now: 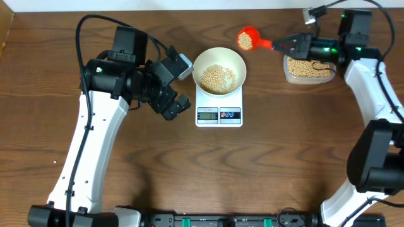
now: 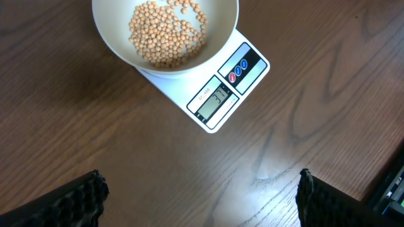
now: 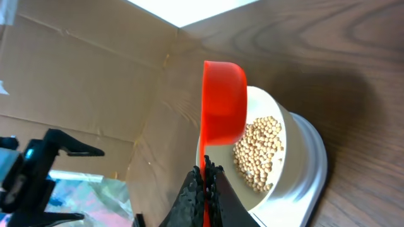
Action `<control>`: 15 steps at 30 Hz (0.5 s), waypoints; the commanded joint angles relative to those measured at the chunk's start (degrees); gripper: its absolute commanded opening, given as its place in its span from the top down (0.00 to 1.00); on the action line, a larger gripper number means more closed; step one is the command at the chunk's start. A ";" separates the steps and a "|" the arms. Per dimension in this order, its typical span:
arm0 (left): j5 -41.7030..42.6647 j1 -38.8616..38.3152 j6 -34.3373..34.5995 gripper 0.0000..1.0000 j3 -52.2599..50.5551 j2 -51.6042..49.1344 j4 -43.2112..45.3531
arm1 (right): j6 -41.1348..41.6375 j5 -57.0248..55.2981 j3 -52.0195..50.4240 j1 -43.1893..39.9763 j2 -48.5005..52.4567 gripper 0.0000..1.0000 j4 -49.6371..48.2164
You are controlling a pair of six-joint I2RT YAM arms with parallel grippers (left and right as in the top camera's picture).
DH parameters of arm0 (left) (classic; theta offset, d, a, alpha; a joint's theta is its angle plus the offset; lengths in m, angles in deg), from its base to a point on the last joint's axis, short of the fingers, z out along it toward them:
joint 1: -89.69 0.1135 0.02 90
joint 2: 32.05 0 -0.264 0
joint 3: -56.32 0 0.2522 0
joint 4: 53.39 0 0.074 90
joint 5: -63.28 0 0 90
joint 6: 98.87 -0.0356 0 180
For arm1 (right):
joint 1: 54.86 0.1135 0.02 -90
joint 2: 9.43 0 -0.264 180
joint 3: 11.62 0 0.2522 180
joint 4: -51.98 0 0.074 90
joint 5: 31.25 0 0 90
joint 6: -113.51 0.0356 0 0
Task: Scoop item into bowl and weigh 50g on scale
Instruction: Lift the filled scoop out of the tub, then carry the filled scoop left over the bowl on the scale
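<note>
The white bowl (image 1: 219,69) sits on the white scale (image 1: 219,115) and holds a layer of tan beans (image 1: 218,77). My right gripper (image 1: 282,45) is shut on the handle of a red scoop (image 1: 247,38) that carries beans, held in the air just right of the bowl's rim. In the right wrist view the scoop (image 3: 223,104) is seen from the side in front of the bowl (image 3: 278,148). My left gripper (image 1: 175,104) is open and empty, left of the scale. The left wrist view shows the bowl (image 2: 165,38) and scale display (image 2: 214,103).
A clear plastic tub (image 1: 308,69) of beans stands at the back right, under the right arm. A white wall runs along the table's far edge (image 1: 202,5).
</note>
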 commanded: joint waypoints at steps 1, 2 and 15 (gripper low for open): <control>0.31 -0.17 0.48 0.02 -0.24 0.48 -0.09 | -3.15 -2.16 0.26 2.40 0.66 0.99 -0.22; 0.31 -0.17 0.48 0.02 -0.24 0.48 -0.09 | -3.80 -2.47 0.26 3.15 0.66 0.99 -0.20; 0.31 -0.17 0.48 0.02 -0.22 0.48 -0.09 | -12.17 -6.97 0.24 8.15 0.66 0.99 3.48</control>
